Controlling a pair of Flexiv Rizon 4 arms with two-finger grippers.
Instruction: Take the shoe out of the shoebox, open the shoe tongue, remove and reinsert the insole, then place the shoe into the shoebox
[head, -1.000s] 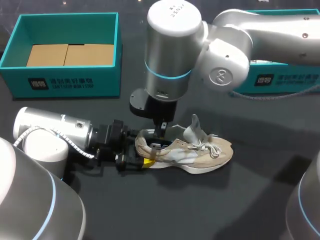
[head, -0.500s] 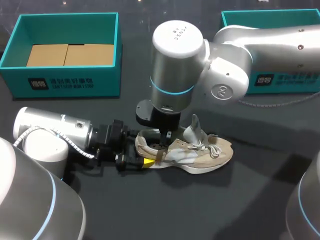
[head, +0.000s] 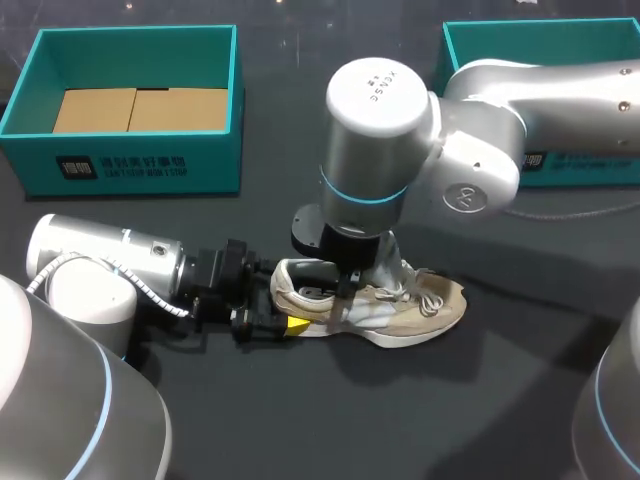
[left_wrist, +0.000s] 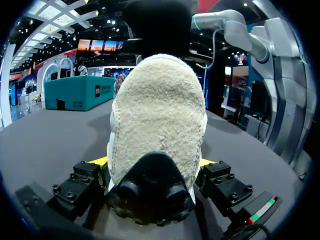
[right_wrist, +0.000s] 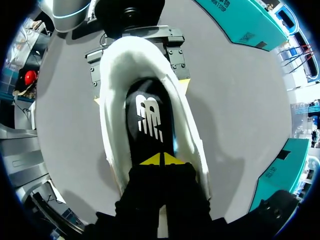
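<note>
A beige and white shoe (head: 420, 305) lies on its sole on the dark table (head: 480, 400), toe pointing right. My left gripper (head: 275, 318) lies low at the heel, one yellow-tipped finger on each side of it. In the left wrist view the fuzzy heel (left_wrist: 160, 115) fills the space between the fingers (left_wrist: 95, 162). My right gripper (head: 345, 290) comes down from above into the shoe's opening. Its yellow tips (right_wrist: 162, 160) are shut together on the black insole (right_wrist: 150, 120) with the white logo. The arm hides part of the tongue.
A teal shoebox (head: 130, 160) with a cardboard insert stands at the back left. A second teal box (head: 580, 165) stands at the back right, partly behind my right arm. Bare table lies in front of the shoe.
My right arm has shifted to the right along the shoe, toward the toe, with its shut gripper inside the opening. It now covers part of the raised tongue. The left arm and shoe have stayed put.
</note>
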